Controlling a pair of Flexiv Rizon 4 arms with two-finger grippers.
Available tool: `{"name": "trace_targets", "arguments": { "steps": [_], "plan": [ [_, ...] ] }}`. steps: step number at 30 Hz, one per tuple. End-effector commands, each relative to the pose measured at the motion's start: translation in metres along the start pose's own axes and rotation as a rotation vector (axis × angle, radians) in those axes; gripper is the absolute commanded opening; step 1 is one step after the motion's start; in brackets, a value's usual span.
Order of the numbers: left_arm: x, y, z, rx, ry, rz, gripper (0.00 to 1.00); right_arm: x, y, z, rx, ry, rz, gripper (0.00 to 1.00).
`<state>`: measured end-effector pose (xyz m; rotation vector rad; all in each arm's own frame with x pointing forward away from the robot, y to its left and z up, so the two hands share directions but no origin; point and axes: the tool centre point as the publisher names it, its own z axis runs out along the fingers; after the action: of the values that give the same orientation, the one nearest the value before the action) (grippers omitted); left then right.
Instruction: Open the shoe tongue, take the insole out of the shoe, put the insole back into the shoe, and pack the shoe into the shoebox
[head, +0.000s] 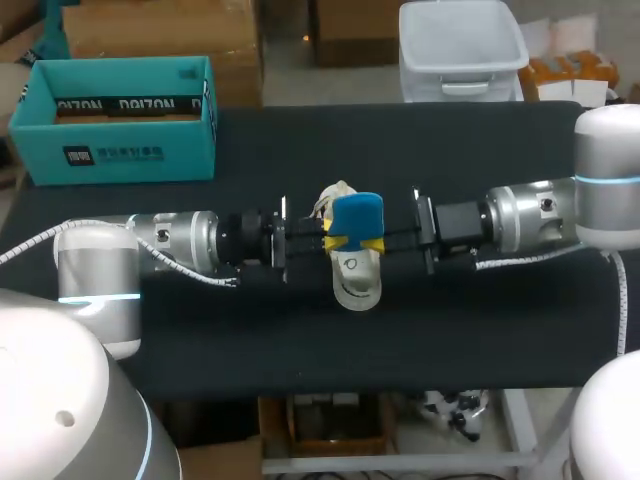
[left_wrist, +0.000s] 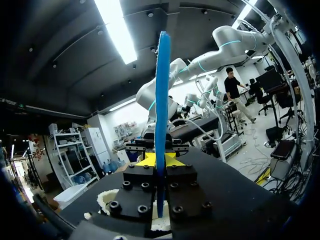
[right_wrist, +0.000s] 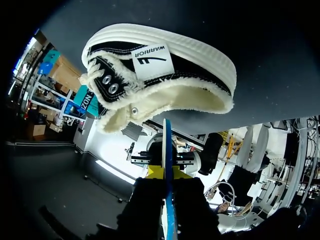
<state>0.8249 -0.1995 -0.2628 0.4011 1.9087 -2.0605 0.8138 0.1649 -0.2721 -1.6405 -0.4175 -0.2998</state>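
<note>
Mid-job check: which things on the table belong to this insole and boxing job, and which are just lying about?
Job's own:
- blue insole, held by the left end effector and right end effector
- shoe, on the table below the insole
- teal shoebox, open, far left

Not the job's:
- only the black table they sit on

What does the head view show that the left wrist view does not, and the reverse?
Only the head view: the teal shoebox and the insole with its broad blue face. Only the left wrist view: the insole edge-on, a thin blue strip held in the left gripper. Both: the insole and the shoe.
</note>
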Motion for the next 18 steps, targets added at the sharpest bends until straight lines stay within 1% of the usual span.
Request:
{"name": "trace_targets", "arguments": {
  "steps": [1, 2, 3, 5, 7, 8, 9, 10, 11, 14, 15, 16, 17, 18],
  "plan": [
    [0.003, 0.001, 0.003, -0.017, 0.013, 0.011, 0.0, -0.003, -0.003, 0.0, -0.009, -0.008, -0.026, 0.31],
    [0.004, 0.001, 0.003, -0.026, 0.007, 0.024, 0.0, -0.004, -0.003, 0.001, -0.003, -0.011, -0.037, 0.26],
    [0.003, 0.001, 0.004, -0.029, 0.021, 0.028, 0.0, -0.005, -0.003, 0.001, -0.004, -0.008, -0.036, 0.22],
    [0.002, 0.001, 0.004, -0.032, 0.029, 0.041, 0.0, -0.008, -0.001, 0.001, -0.002, -0.001, -0.042, 0.26],
    [0.002, -0.001, 0.004, -0.035, 0.039, 0.047, 0.0, -0.01, 0.001, 0.001, 0.0, 0.004, -0.042, 0.35],
    [0.001, -0.001, 0.005, -0.037, 0.04, 0.049, 0.0, -0.011, 0.001, 0.001, 0.0, 0.007, -0.042, 0.38],
    [0.0, -0.001, 0.005, -0.037, 0.044, 0.05, 0.0, -0.012, 0.001, 0.0, 0.002, 0.012, -0.043, 0.38],
    [0.0, 0.0, 0.006, -0.038, 0.045, 0.05, 0.0, -0.012, 0.001, 0.0, 0.002, 0.014, -0.042, 0.34],
    [-0.001, 0.0, 0.006, -0.039, 0.046, 0.05, 0.0, -0.013, 0.001, 0.0, 0.002, 0.015, -0.04, 0.26],
    [-0.002, 0.003, 0.007, -0.041, 0.05, 0.044, 0.0, -0.013, 0.0, -0.001, 0.002, 0.017, -0.039, 0.16],
    [-0.002, 0.004, 0.008, -0.044, 0.057, 0.036, 0.0, -0.013, 0.0, -0.001, 0.003, 0.019, -0.04, 0.08],
    [-0.002, 0.005, 0.008, -0.045, 0.065, 0.028, 0.0, -0.013, 0.0, -0.001, 0.003, 0.02, -0.041, 0.06],
    [-0.001, 0.007, 0.008, -0.047, 0.071, 0.024, 0.0, -0.013, 0.001, -0.002, 0.003, 0.022, -0.042, 0.0],
    [-0.001, 0.008, 0.008, -0.05, 0.072, 0.024, 0.0, -0.013, 0.001, -0.002, 0.003, 0.022, -0.043, 0.0]
  ]
}}
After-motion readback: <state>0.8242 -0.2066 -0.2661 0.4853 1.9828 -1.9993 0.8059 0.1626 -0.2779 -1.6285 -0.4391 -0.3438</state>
